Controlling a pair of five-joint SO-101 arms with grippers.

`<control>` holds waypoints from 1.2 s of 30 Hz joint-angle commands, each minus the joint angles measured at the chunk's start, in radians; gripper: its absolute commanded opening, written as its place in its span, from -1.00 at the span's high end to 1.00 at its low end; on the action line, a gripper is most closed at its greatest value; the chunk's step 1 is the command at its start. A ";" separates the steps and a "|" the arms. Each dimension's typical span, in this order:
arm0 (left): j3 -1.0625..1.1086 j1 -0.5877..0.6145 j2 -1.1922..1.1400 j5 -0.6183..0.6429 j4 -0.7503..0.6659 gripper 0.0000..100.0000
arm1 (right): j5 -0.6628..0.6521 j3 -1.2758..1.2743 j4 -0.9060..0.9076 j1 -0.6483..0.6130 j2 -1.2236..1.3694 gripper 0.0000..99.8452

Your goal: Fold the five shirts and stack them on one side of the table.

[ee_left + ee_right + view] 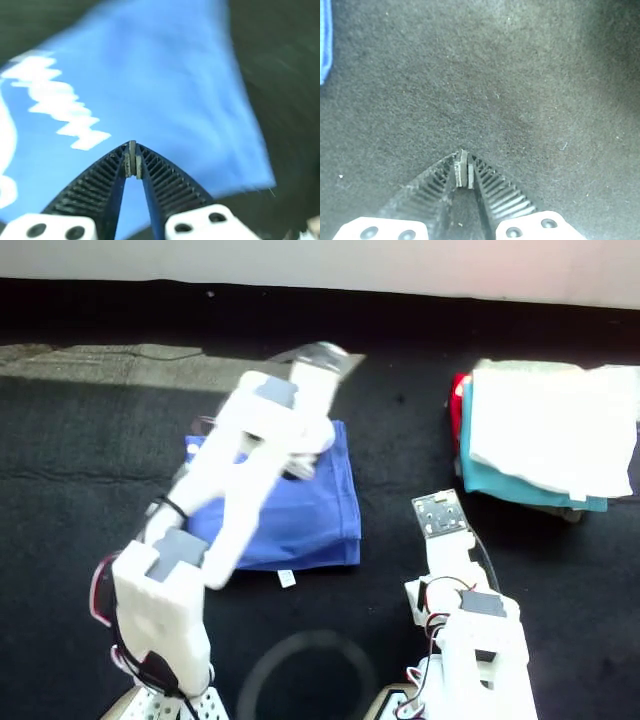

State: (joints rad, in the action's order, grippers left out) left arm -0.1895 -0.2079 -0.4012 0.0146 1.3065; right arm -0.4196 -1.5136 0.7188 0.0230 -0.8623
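The blue shirt (300, 505) lies folded on the table (400, 440), a little left of its middle, with a small white tag (287, 578) poking out at its near edge. The left arm (250, 460) stretches out from the near edge across the shirt and covers much of its left half; the arm's far end is blurred in the high view, so the claw itself cannot be made out there. In the left wrist view the left gripper (131, 162) has its tips pressed together with nothing between them, above the blue cloth and just beside a white print (60, 107) whose shape is smeared and cut off. The right arm (470, 610) sits folded back at the near edge, right of the middle. The right gripper (464, 172) is likewise closed on nothing, over bare black cloth, with a sliver of the blue shirt at the edge of its wrist view. By the right edge, toward the far side, is the stack: a white shirt (555, 425) on top and partly cut off, a teal shirt (500, 482) under it, and a strip of red shirt (458, 400) showing on the stack's left. What else lies beneath cannot be told.
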 commanded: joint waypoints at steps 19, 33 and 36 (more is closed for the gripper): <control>-0.008 0.318 -0.107 -0.054 -0.209 0.98 | 0.164 0.549 0.357 -0.122 0.012 0.98; -0.008 0.383 0.156 -0.068 -0.018 0.98 | 0.342 1.170 0.593 -0.334 0.463 0.77; -0.008 0.381 0.251 -0.068 0.041 0.98 | 0.396 1.359 0.638 -0.406 0.616 0.67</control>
State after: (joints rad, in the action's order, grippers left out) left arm -0.1849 0.1741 -0.2785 -0.0407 1.2988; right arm -0.0713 -0.3629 1.3172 -0.3191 -0.3667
